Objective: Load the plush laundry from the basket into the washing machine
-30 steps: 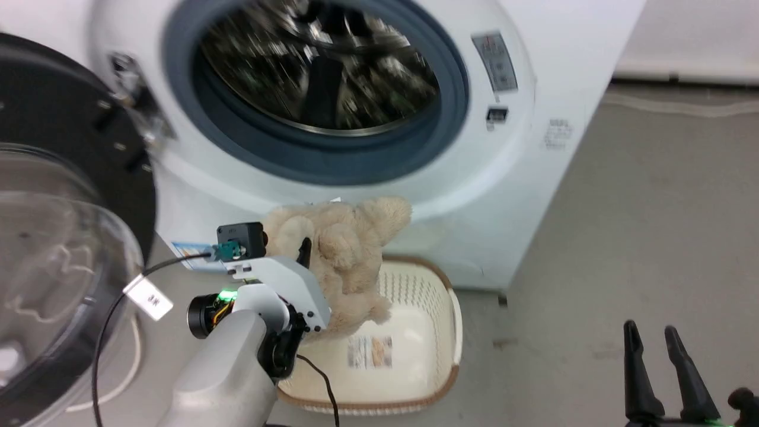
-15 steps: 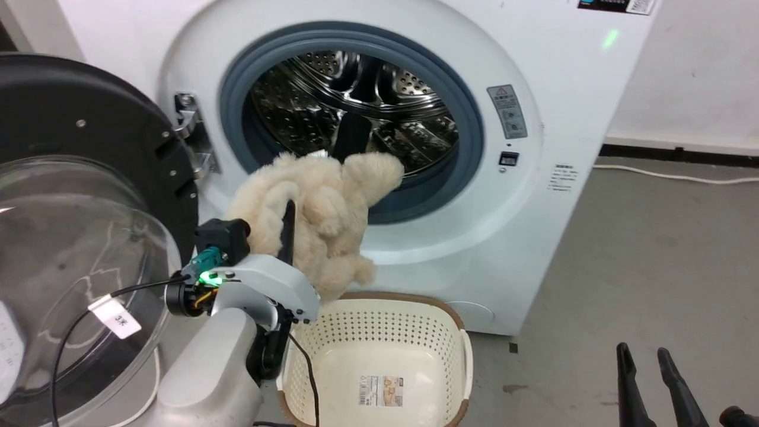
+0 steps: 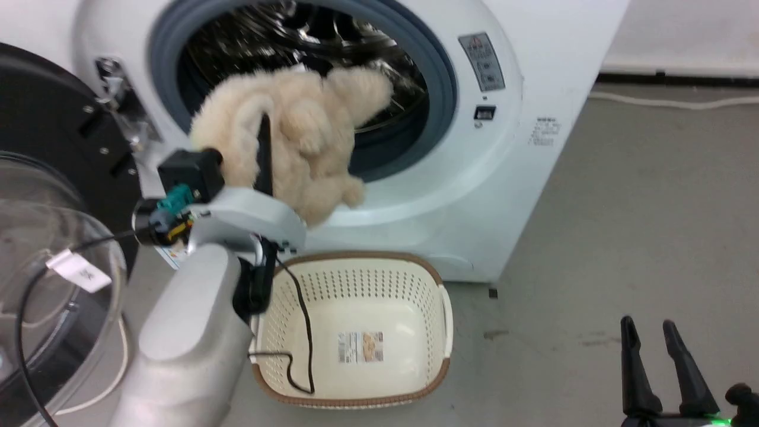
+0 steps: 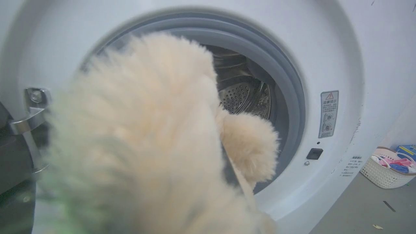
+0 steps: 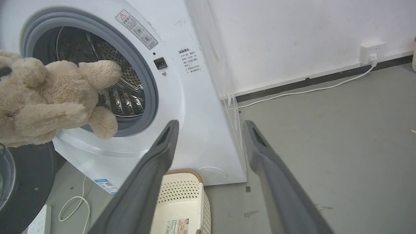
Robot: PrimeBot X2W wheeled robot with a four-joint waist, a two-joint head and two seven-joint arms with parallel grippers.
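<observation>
The left gripper (image 3: 267, 136) holds the plush laundry (image 3: 308, 124) up before the grey-ringed port of the washing machine (image 3: 510, 178), one dark finger showing against the fur; a limp limb hangs over the port's lower rim; below, the basket (image 3: 367, 257) stands on the floor (image 3: 640, 225) close to the machine, a label sticker (image 3: 360, 347) on its bottom; the door (image 3: 53, 136) stands open at the left; the right gripper (image 3: 652, 329) is at the lower right, fingers apart.

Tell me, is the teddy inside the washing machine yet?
Not yet. The plush laundry hangs in the left gripper before the open port of the washing machine, outside its drum.
</observation>
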